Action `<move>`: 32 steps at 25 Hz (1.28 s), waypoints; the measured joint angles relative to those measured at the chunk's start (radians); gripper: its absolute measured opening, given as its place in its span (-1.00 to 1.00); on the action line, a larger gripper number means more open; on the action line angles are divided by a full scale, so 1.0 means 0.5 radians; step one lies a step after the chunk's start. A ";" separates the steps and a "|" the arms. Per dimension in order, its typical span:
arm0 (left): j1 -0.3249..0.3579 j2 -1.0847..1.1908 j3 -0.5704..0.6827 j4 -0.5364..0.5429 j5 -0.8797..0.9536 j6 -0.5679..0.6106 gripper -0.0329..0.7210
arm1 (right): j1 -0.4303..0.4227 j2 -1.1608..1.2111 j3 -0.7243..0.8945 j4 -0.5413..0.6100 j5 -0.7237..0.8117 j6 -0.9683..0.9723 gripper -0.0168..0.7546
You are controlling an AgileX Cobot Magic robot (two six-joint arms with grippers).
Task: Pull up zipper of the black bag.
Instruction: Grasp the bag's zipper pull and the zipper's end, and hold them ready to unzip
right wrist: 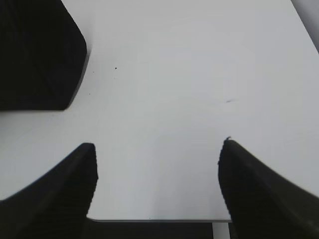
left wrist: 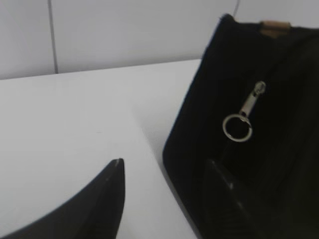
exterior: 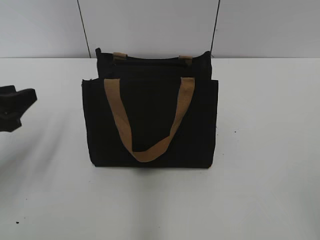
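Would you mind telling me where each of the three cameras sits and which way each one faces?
Exterior view: in front of the white table, looking down at a slant at the black bag; the left gripper shows at the left edge.
Left wrist view: low beside the bag's end, facing its silver zipper pull; both fingers show, spread.
Right wrist view: above the table, facing down; spread fingers show, with a bag corner at upper left.
Shared: all three views show the bag and table.
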 joint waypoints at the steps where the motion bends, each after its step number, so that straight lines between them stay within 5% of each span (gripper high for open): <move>1: 0.002 0.059 -0.011 0.077 -0.037 -0.002 0.14 | 0.000 0.000 0.000 0.000 0.000 0.000 0.54; 6: 0.006 0.390 -0.190 0.279 -0.146 -0.002 0.12 | 0.000 0.000 0.000 0.000 0.000 0.000 0.54; 13: 0.006 0.828 -0.532 0.861 -0.162 -0.002 -0.01 | 0.000 0.000 0.000 0.000 0.000 0.001 0.54; 32: 0.004 1.258 -0.928 1.153 -0.551 -0.002 -0.11 | 0.000 0.000 0.000 0.000 0.000 0.001 0.54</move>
